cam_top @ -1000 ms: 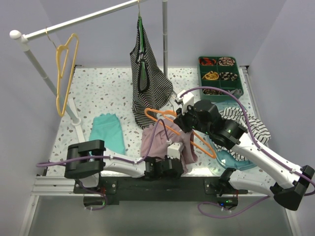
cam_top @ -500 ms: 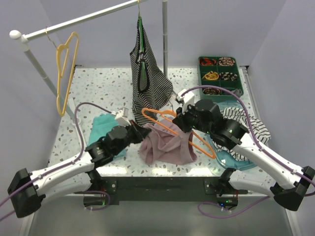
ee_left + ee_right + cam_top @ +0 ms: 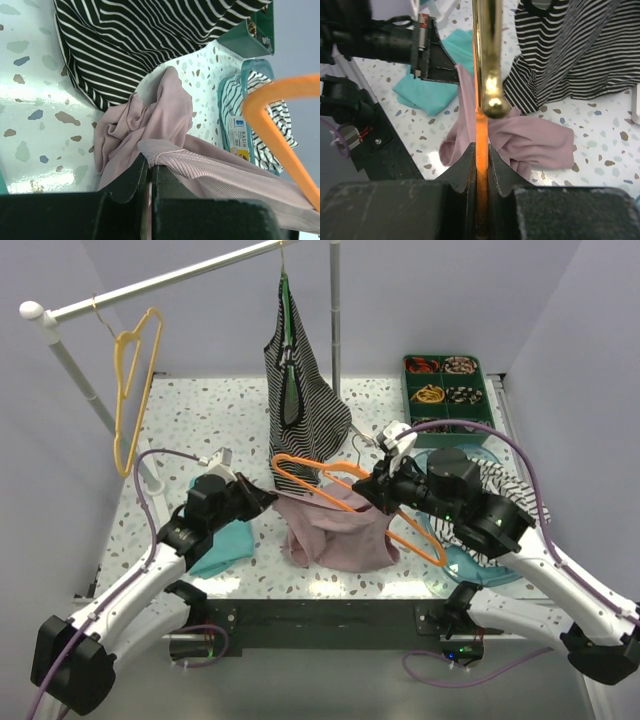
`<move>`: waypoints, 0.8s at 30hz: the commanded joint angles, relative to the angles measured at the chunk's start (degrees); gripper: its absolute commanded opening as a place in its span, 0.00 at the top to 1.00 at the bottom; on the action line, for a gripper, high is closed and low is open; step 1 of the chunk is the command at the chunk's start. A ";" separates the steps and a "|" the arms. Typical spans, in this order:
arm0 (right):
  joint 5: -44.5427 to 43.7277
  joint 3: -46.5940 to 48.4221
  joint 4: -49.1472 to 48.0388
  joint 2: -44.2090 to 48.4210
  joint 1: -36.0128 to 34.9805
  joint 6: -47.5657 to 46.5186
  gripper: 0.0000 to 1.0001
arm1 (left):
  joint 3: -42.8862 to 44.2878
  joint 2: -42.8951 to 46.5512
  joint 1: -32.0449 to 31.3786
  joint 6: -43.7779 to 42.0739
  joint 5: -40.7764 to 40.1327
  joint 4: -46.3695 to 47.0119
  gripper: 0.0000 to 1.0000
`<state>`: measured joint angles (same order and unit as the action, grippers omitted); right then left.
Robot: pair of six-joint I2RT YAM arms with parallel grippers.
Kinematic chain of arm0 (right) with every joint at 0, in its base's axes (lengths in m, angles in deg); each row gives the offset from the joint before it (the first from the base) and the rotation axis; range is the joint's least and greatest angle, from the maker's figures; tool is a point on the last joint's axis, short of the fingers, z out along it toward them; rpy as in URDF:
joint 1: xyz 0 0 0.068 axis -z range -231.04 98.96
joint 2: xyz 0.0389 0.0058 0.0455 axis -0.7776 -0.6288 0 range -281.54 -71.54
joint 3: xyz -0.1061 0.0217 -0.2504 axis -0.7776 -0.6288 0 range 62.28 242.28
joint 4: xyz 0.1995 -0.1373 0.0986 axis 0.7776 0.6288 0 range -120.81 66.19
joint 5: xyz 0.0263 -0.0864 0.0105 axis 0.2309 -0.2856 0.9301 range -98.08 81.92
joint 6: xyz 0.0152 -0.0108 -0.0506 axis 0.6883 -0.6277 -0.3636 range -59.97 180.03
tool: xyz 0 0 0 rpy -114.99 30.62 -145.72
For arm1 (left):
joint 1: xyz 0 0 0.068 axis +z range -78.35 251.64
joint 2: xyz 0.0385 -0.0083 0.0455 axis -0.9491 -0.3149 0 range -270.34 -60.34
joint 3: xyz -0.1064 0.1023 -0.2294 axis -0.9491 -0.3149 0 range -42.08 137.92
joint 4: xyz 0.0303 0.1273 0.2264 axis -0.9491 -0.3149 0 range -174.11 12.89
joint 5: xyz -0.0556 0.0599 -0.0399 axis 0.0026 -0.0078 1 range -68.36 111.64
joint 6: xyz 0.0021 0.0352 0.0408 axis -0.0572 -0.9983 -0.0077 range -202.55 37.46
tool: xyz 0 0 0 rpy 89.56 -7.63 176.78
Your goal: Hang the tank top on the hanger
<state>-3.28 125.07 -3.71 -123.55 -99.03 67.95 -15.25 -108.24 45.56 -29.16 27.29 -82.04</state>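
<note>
The mauve-pink tank top (image 3: 335, 530) hangs stretched between both grippers over the table's near middle, its lower part bunched on the surface. My left gripper (image 3: 272, 500) is shut on its ribbed hem (image 3: 172, 156), at the cloth's left edge. My right gripper (image 3: 372, 485) is shut on the orange hanger (image 3: 312, 461), pinching the bar (image 3: 481, 135) just below the brass hook (image 3: 488, 55). One hanger arm reaches left over the tank top; the other slopes down to the right. In the right wrist view the tank top (image 3: 535, 140) lies under the hanger.
A striped top (image 3: 295, 380) hangs on a green hanger from the rail, right behind the tank top. A yellow hanger (image 3: 130, 390) hangs far left. A teal cloth (image 3: 228, 540) lies under my left arm. A green compartment tray (image 3: 448, 390) and a basin with striped cloth (image 3: 505, 498) stand right.
My left arm swung out from the near edge to the left, drawing the tank top's hem left and spreading the cloth. The right gripper rose slightly, and the hanger's tip moved left.
</note>
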 commanded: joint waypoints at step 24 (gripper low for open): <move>-5.50 3.92 2.62 0.77 -0.09 -6.43 1.00 | 12.72 -5.36 12.90 -21.21 22.30 -9.56 1.00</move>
<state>-3.30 125.33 0.24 -124.91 -99.11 62.51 -6.01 -114.44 57.75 -43.45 46.17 -87.98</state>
